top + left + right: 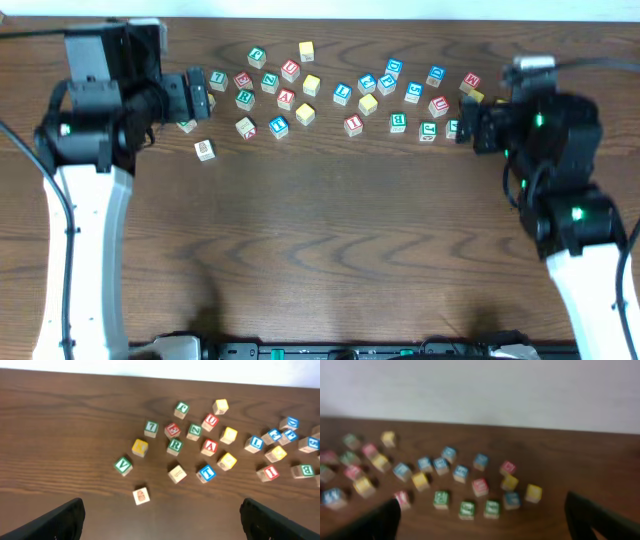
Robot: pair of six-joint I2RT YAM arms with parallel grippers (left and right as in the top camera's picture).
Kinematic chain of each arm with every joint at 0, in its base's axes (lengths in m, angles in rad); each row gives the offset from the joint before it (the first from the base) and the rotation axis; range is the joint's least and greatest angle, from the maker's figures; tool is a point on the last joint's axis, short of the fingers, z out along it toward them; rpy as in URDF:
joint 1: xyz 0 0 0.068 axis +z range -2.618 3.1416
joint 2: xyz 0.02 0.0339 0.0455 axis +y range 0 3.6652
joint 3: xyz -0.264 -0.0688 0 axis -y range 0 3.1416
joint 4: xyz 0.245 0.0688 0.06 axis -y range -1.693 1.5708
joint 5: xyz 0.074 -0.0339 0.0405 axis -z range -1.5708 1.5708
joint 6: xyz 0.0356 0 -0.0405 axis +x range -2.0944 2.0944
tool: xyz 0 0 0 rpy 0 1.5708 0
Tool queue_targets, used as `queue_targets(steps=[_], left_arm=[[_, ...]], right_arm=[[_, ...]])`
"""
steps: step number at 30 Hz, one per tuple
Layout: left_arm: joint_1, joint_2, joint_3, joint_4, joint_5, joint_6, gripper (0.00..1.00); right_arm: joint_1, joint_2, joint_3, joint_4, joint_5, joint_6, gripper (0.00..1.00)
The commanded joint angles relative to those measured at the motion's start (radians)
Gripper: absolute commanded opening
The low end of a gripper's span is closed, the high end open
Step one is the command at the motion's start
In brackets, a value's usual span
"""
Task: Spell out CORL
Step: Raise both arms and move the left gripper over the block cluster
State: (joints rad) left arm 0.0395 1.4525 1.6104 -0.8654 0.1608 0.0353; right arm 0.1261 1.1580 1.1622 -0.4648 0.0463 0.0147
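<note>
— Where are the blocks?
— Scattered loose in a band across the far side of the tabletop.
— The hands?
— Left hand spread wide, holding nothing; right hand likewise.

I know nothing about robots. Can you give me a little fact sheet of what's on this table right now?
surface: brown wooden table
objects: letter blocks, scattered loose along the far side
word spelled: none yet
left fingers: spread open, holding nothing
right fingers: spread open, holding nothing
stray: pale block, apart in front of the others
</note>
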Motion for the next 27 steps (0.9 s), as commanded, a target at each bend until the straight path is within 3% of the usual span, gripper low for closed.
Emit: queue_targets(steps=[1, 9, 14, 18, 27], left_arm=[[0.008, 0.072, 0.110, -0.050, 0.038, 0.017, 0.98], [0.005, 0.251, 0.333, -0.156, 0.154, 0.044, 0.98], [-0.004, 0.282, 0.330, -0.156, 0.152, 0.168, 0.98], [-0.004, 0.283, 0.326, -0.174, 0.172, 0.097, 0.98], [-0.013, 0.299, 0.325, -0.210, 0.171, 0.095, 0.98]], right_arm=[[-0.037, 0.086, 0.127, -0.068, -0.140, 0.031, 0.99], [-0.142, 0.312, 0.389, -0.282, -0.406, 0.067, 0.99], [-0.149, 0.368, 0.397, -0.280, -0.354, 0.063, 0.99], [-0.149, 0.386, 0.394, -0.317, -0.315, 0.063, 0.99], [-0.148, 0.386, 0.394, -0.381, -0.329, 0.063, 0.99]])
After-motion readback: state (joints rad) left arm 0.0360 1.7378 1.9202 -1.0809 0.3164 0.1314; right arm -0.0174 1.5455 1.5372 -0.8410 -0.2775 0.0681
